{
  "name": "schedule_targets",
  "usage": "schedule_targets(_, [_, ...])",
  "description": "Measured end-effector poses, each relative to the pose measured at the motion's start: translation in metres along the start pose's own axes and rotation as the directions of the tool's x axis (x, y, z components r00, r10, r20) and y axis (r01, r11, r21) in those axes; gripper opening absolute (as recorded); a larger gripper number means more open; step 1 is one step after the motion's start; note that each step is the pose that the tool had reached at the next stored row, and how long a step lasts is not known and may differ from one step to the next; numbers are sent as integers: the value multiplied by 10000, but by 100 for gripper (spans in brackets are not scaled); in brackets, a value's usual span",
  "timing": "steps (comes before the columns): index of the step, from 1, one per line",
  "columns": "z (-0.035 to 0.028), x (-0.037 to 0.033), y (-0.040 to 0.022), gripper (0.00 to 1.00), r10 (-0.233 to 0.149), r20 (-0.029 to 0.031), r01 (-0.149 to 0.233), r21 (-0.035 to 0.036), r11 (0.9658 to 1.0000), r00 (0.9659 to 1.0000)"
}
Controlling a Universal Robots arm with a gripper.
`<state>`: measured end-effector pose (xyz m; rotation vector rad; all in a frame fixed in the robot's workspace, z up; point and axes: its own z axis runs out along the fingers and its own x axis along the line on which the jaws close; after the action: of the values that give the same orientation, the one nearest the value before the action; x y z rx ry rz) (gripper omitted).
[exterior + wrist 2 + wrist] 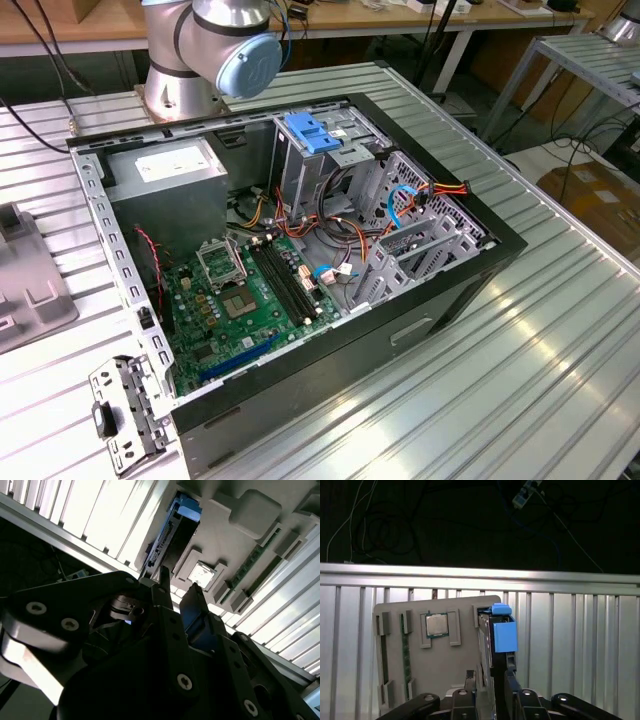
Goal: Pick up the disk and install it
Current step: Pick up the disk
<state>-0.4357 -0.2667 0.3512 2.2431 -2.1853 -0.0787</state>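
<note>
The flat silver-metal disk [499, 636] with blue side rails stands edgewise directly ahead of the pincer [490, 674], long axis running away from it; pincer parted, empty

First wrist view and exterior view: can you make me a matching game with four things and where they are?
1 disk
2 chip
3 motherboard
4 power-supply box

A green, inside the case
B standing on edge in the grey tray
C grey with a white sticker, inside the case
D lying flat in the grey tray

Pairs: 1-B, 2-D, 3-A, 4-C.
</note>
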Motion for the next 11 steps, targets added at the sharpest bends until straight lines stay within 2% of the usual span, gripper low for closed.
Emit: schedule_targets(11, [22,-135,2,36,0,15,0,1,10000,10000])
